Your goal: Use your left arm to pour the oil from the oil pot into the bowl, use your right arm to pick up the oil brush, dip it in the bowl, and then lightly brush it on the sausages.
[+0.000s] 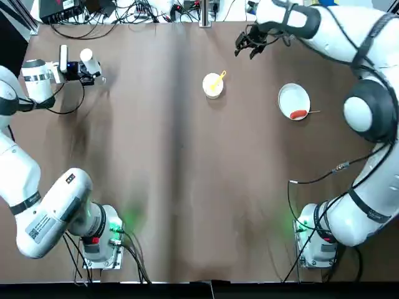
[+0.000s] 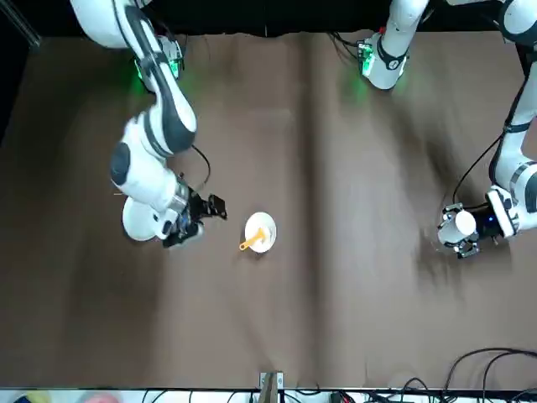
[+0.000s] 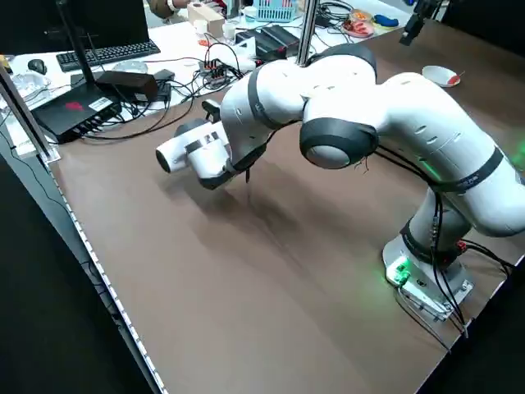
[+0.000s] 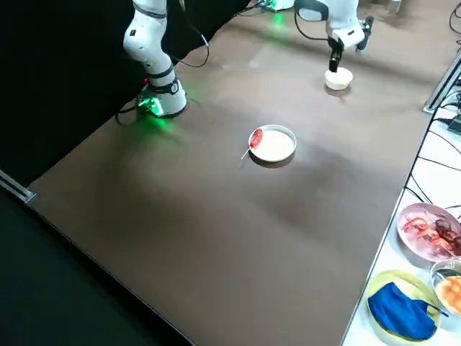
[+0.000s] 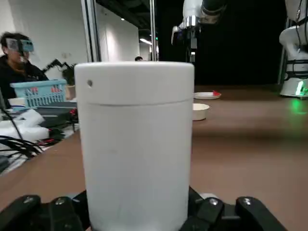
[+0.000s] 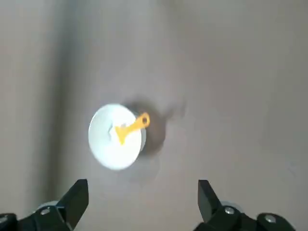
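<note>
Left black gripper (image 5: 139,207), level, grips the white cylindrical oil pot (image 5: 137,144); right black gripper (image 6: 143,192) points down, wide open, near the round white bowl (image 6: 103,147).

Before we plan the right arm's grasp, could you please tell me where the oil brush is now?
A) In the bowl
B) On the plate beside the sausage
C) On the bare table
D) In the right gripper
A: the brush sits in the bowl, its yellow handle reaching past the rim, while the right gripper is open and empty.
</note>
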`<state>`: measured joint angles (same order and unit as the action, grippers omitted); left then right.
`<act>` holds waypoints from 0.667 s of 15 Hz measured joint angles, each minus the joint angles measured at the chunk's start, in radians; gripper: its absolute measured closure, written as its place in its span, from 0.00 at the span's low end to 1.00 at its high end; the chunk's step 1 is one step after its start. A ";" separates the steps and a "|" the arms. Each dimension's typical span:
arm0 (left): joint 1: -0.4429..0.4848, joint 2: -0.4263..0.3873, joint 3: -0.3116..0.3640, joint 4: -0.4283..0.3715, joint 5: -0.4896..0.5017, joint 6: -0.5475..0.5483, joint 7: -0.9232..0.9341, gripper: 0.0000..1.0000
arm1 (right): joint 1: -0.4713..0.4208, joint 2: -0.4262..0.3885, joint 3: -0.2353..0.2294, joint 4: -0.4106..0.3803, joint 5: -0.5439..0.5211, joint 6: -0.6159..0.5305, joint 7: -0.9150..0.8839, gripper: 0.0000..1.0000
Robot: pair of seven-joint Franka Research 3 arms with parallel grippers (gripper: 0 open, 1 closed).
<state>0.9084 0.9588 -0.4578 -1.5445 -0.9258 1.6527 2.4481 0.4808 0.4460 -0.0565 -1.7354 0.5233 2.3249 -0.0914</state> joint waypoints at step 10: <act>0.004 0.002 0.032 0.000 -0.080 -0.001 0.075 0.45 | -0.004 0.289 0.047 0.240 0.088 0.032 -0.245 0.32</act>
<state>0.9127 0.9603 -0.4254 -1.5445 -1.0056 1.6514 2.5232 0.4770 0.7347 -0.0091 -1.4957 0.6111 2.3564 -0.3368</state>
